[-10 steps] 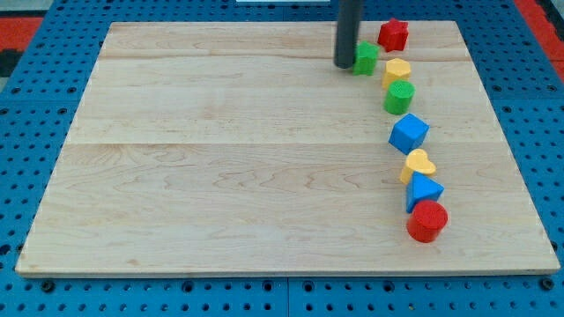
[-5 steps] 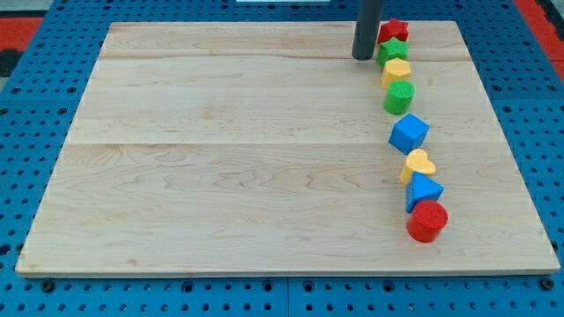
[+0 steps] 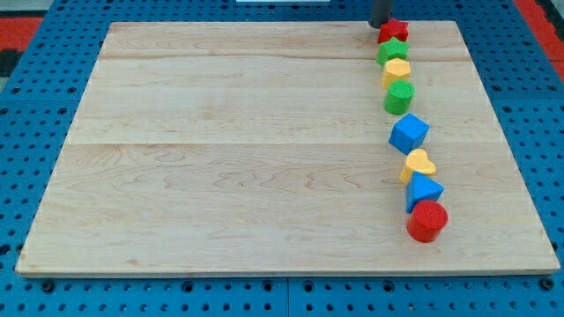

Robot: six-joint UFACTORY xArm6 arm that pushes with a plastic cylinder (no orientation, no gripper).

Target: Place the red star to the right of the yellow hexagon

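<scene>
The red star (image 3: 394, 32) lies near the top edge of the wooden board (image 3: 220, 150), at the head of a column of blocks on the view's right. Just below it sits a green block (image 3: 393, 52), then the yellow hexagon (image 3: 397, 70). My tip (image 3: 380, 24) is at the view's top, touching the red star's upper left side; most of the rod is cut off by the frame.
Below the hexagon come a green cylinder (image 3: 398, 97), a blue cube (image 3: 409, 133), a yellow heart (image 3: 419, 165), a blue triangular block (image 3: 424, 191) and a red cylinder (image 3: 427, 220). Blue pegboard surrounds the board.
My tip pushed the green block right into the column under the red star, then moved up and right to the star's upper left.
</scene>
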